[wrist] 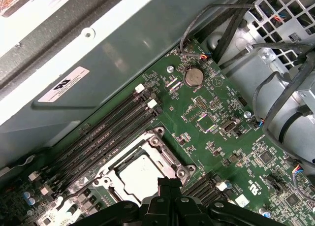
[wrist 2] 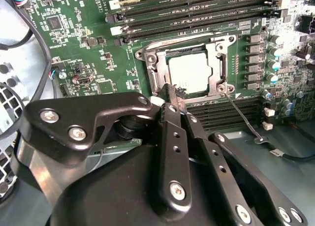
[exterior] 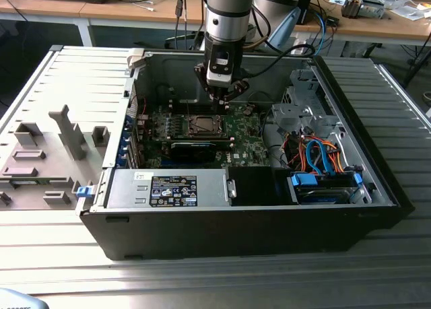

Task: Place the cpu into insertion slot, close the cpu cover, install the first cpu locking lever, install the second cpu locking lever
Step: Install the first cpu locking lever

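The cpu (wrist 2: 191, 72) (wrist: 141, 175) lies flat in the insertion slot (exterior: 201, 125) on the green motherboard (wrist: 216, 113), its silver top showing through the window of the cpu cover (wrist 2: 220, 63) (wrist: 183, 169), which lies down over it. A thin wire locking lever (wrist 2: 243, 118) sticks out from one corner of the socket, away from the frame. In the exterior view my gripper (exterior: 223, 101) hangs just above the socket's far edge. Its fingers are shut, and the tip (wrist 2: 173, 90) (wrist: 170, 182) sits at the socket's rim with nothing seen between the fingers.
Long black memory slots (wrist 2: 197, 14) run along the socket. A black card (exterior: 193, 148) and the power supply (exterior: 168, 188) sit towards the case front. Cables (exterior: 316, 154) and a drive cage (exterior: 303, 100) crowd the exterior view's right. A grey fixture tray (exterior: 47, 154) lies outside.
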You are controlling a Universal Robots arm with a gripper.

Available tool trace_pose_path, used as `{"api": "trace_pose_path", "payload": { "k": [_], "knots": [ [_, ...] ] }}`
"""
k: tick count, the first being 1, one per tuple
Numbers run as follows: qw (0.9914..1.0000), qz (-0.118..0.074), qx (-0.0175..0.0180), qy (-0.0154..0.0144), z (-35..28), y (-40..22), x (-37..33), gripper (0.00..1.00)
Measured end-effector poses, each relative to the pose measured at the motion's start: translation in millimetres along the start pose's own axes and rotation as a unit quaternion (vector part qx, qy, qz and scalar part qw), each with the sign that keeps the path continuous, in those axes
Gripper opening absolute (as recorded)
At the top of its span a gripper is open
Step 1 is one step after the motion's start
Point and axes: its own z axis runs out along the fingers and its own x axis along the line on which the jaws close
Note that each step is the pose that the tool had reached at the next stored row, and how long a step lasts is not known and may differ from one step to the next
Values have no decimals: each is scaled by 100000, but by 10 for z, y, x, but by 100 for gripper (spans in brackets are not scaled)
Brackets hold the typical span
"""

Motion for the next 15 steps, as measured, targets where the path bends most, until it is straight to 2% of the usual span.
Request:
{"api": "trace_pose_path", "payload": {
  "k": [15],
  "knots": [
    [99996,-873,-2,-16,0,0,0,11]
  ]
}}
